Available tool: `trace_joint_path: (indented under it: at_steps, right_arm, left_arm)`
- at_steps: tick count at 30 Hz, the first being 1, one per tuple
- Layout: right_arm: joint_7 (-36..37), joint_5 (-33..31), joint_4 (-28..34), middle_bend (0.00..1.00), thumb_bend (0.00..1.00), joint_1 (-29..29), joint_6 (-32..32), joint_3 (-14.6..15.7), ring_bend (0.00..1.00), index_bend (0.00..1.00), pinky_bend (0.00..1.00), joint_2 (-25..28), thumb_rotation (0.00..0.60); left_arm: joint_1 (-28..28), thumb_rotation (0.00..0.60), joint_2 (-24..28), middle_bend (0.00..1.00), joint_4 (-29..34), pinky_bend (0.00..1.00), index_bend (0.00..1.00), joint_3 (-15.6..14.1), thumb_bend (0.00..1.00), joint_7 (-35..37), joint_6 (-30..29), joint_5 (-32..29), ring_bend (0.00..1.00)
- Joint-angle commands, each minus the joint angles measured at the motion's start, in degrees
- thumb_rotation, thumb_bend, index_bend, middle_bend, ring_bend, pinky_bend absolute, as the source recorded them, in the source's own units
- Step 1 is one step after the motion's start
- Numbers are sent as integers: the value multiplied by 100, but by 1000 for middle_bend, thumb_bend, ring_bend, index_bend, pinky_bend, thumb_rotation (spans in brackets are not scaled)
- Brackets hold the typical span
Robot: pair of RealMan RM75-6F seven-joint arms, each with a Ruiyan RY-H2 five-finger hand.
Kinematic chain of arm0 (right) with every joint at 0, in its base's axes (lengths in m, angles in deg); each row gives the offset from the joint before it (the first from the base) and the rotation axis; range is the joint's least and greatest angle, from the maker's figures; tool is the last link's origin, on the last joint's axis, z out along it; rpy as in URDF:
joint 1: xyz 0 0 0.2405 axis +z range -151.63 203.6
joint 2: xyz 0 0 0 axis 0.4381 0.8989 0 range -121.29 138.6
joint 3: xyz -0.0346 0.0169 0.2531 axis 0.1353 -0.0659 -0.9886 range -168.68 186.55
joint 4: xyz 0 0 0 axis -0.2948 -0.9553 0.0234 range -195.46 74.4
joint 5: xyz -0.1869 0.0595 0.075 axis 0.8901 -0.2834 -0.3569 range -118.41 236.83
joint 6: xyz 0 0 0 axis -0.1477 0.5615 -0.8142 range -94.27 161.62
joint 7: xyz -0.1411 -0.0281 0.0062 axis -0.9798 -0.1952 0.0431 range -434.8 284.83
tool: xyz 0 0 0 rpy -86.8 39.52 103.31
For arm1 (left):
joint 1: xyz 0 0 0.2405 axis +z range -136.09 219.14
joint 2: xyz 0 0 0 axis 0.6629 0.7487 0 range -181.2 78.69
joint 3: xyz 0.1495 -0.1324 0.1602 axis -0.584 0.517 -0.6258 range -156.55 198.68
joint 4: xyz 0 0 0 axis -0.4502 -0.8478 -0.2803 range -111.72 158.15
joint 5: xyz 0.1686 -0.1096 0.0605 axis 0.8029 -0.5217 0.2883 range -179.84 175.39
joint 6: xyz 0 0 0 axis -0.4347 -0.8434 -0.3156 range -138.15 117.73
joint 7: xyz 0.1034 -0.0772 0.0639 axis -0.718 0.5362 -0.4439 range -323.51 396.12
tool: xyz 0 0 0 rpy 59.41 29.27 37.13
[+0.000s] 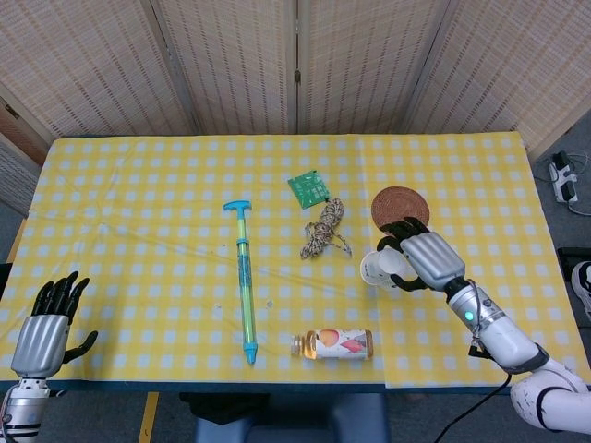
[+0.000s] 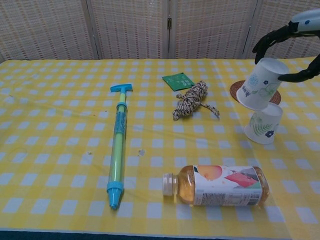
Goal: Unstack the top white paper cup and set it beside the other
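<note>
Now tilted, blue-flowered white cup (image 2: 260, 83)

On the yellow checked tablecloth (image 1: 138, 203), a blue water pump (image 1: 245, 281) lies toward 9 o'clock, a juice bottle (image 2: 217, 185) at 6, a rope bundle (image 1: 323, 229) centrally, a green circuit board (image 1: 308, 187) at 12, and a woven coaster (image 1: 399, 205) at 2.
</note>
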State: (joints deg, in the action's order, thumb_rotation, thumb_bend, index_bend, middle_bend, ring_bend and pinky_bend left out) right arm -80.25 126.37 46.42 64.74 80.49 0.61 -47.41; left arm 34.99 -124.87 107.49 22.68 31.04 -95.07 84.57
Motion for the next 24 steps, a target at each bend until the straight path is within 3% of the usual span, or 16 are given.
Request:
trace_joint_path:
  at_steps: [1,10,24]
  right_arm:
    - [-245,-221,-316,165,426,196,-235,91,100,404,24,-390,600]
    - [-504,-614,-954,167,426,447,-478,214,101,404,24,-1079,600]
    - [-549,-806,-1412,166,425,587,-567,280,100,404,24,-1505,600]
  left_arm:
    - [6,600,-5,0,-15,0,63,-2,321,13,1,-8,0]
    - [35,600,-36,0,-100,0,63,-12,321,83,17,-54,0]
    - [10,600,-98,0,-226,0,64,0,321,170,90,-89,0]
